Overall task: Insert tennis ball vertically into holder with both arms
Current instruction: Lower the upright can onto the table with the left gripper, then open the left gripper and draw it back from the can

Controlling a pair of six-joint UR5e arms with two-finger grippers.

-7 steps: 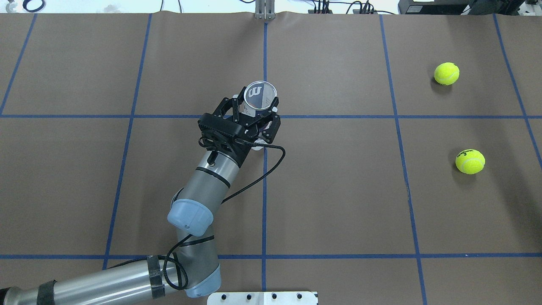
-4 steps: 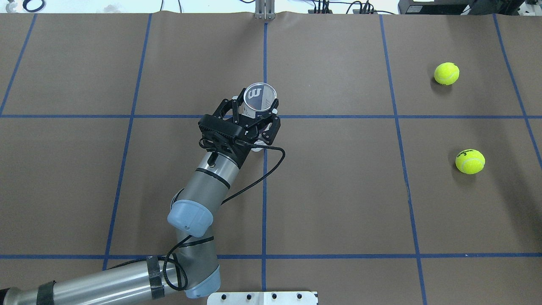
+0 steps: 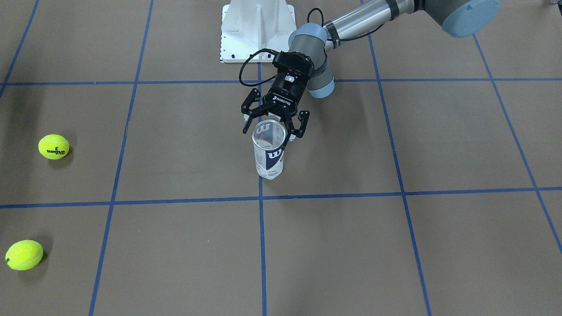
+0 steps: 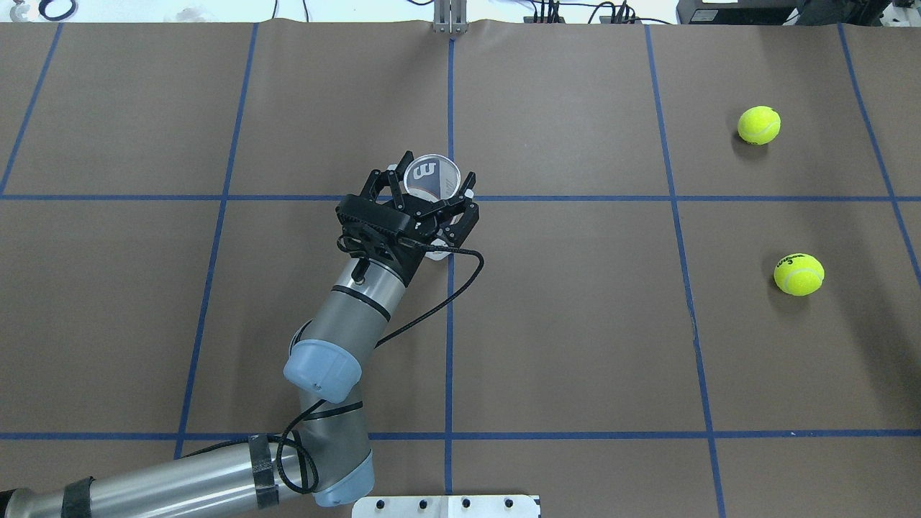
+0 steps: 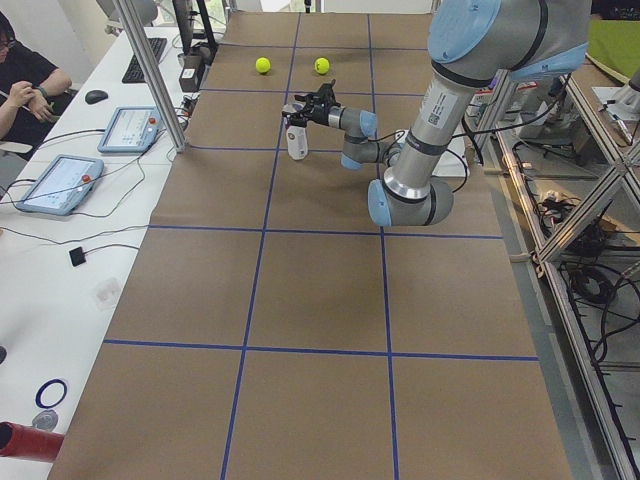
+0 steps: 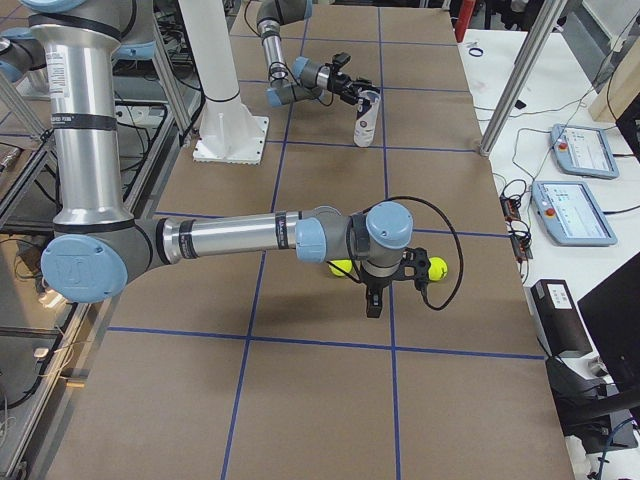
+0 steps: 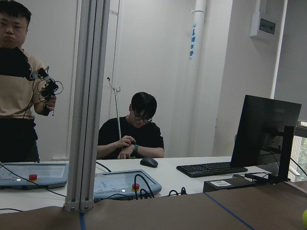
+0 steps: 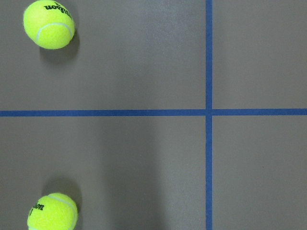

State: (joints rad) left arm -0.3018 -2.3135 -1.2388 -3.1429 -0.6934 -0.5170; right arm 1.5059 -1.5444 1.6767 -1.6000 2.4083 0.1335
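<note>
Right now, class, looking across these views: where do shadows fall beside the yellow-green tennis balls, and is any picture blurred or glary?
Right wrist view: sharp, the upper yellow-green tennis ball casts a soft shadow just below itself, the lower one just above. Front-facing view: soft shadows beside both balls; the clear plastic tube by the left gripper shows faint sheen. Left wrist view: evenly lit, slightly soft. Overhead view: crisp, no glare.

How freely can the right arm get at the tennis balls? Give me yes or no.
Probably yes. The right gripper hangs above the table near one tennis ball and the other ball. Its wrist view shows only bare table around them.
</note>
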